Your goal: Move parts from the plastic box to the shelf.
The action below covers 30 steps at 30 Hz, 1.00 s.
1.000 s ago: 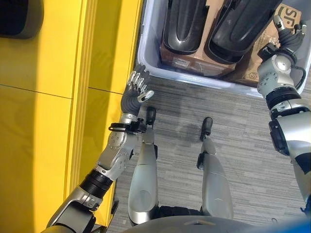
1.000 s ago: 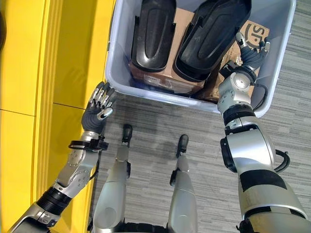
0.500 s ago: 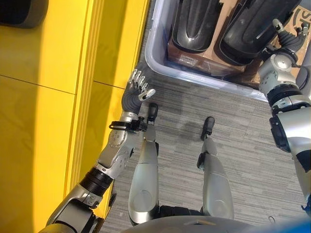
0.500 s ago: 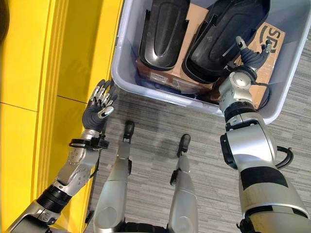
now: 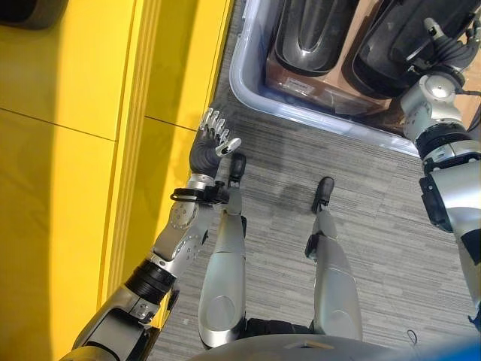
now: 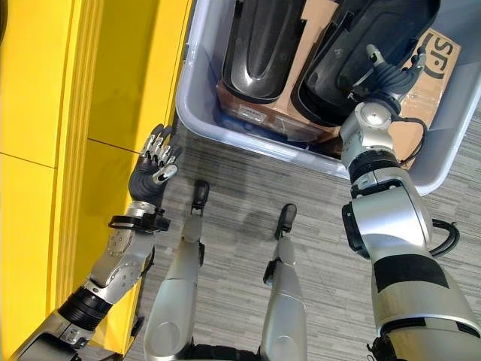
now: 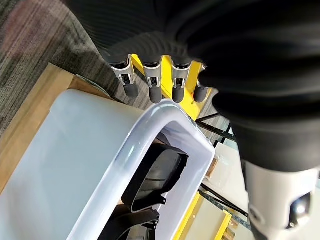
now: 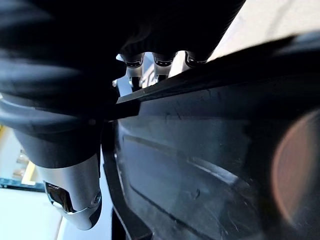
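Observation:
A grey plastic box (image 6: 197, 119) stands on the carpet ahead, beside the yellow shelf (image 5: 75, 150). In it lie two black moulded parts, side by side on cardboard (image 6: 430, 75): the left part (image 6: 261, 37) and the right part (image 6: 372, 37). My right hand (image 6: 385, 75) is inside the box at the right part's near edge, open with its fingers spread. In the right wrist view the part (image 8: 200, 150) sits close by, its rim between my fingers (image 8: 132, 67) and thumb. My left hand (image 6: 154, 164) hangs open outside the box's near left corner (image 7: 150, 120).
The yellow shelf's front runs along my left, close to the left arm. A dark object (image 5: 22, 11) lies on the shelf at the far left. Grey carpet (image 5: 376, 226) lies between me and the box. A wooden board (image 7: 30, 125) shows beside the box.
The whole view has shifted somewhat and the box sits further right. My right hand has gone deeper into the box, up to the right part's edge. The left hand has barely moved.

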### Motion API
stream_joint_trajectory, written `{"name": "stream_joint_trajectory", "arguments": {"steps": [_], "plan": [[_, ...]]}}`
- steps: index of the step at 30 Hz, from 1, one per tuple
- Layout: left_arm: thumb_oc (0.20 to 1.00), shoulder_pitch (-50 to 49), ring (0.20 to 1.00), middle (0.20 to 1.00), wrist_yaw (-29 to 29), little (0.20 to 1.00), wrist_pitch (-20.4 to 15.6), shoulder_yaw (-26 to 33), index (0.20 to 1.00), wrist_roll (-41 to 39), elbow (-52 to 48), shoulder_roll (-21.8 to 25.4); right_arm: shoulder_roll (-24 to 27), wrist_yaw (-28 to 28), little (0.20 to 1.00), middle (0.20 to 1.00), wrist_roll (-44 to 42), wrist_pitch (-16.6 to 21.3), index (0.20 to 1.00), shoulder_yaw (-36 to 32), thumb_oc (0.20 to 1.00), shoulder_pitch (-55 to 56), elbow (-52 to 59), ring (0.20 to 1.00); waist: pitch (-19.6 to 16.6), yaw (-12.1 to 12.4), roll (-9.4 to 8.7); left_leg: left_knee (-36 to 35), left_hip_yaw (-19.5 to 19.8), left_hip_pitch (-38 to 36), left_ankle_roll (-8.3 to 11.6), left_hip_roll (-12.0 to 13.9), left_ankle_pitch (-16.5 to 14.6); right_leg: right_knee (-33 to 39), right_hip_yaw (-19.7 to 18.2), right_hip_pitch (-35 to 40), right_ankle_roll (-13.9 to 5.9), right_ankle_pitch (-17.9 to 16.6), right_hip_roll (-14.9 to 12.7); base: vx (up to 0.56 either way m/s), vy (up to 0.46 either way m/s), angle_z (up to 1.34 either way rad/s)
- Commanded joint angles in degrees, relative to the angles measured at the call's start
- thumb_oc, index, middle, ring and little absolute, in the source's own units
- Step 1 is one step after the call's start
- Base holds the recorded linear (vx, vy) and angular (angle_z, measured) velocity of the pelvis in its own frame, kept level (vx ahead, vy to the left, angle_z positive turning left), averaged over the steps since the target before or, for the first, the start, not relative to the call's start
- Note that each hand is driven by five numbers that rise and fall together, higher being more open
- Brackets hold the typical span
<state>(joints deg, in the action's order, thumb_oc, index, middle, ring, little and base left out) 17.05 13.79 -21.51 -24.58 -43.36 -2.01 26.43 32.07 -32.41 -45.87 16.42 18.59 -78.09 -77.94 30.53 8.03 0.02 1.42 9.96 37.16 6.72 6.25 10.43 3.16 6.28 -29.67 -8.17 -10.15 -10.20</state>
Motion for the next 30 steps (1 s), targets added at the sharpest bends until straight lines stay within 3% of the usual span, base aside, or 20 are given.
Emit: {"name": "stream_joint_trajectory", "arguments": {"steps": [1, 15, 30], "plan": [[1.0, -0.21, 1.0, 1.0, -0.12, 1.0, -2.6, 0.27, 1.0, 1.05, -7.17, 1.52, 4.95, -0.78, 1.0, 1.0, 1.76, 0.64, 1.0, 3.9, 1.0, -3.43, -0.14, 1.0, -0.74, 0.92, 0.57, 3.16, -1.08, -0.95, -3.46, -0.07, -7.92, -8.39, -1.05, 2.98, 0.65, 8.81, -0.61, 0.0, 0.0, 0.0], [1.0, -0.8, 1.0, 1.0, 0.1, 1.0, -2.98, -0.41, 1.0, 1.0, -7.63, 1.8, 6.94, -1.19, 1.0, 1.0, 0.26, -1.06, 1.0, 2.76, 1.0, -3.73, -4.3, 1.0, -0.74, 1.45, 2.16, 3.5, -0.93, 1.84, -3.53, -0.66, -8.49, -9.56, -1.01, -0.24, 0.96, 9.88, -0.63, 0.0, 0.0, 0.0], [1.0, -0.6, 1.0, 1.0, 0.28, 1.0, -3.52, -1.54, 1.0, 1.31, -9.09, 1.83, 7.32, -2.0, 1.0, 1.0, 6.66, -3.69, 1.0, 6.01, 1.0, -4.13, -6.42, 1.0, -0.74, 1.88, 3.43, 4.17, -0.57, 6.69, -3.72, -1.15, -8.21, -10.51, -0.73, -5.53, 1.05, 9.94, -0.49, 0.0, 0.0, 0.0]]}}
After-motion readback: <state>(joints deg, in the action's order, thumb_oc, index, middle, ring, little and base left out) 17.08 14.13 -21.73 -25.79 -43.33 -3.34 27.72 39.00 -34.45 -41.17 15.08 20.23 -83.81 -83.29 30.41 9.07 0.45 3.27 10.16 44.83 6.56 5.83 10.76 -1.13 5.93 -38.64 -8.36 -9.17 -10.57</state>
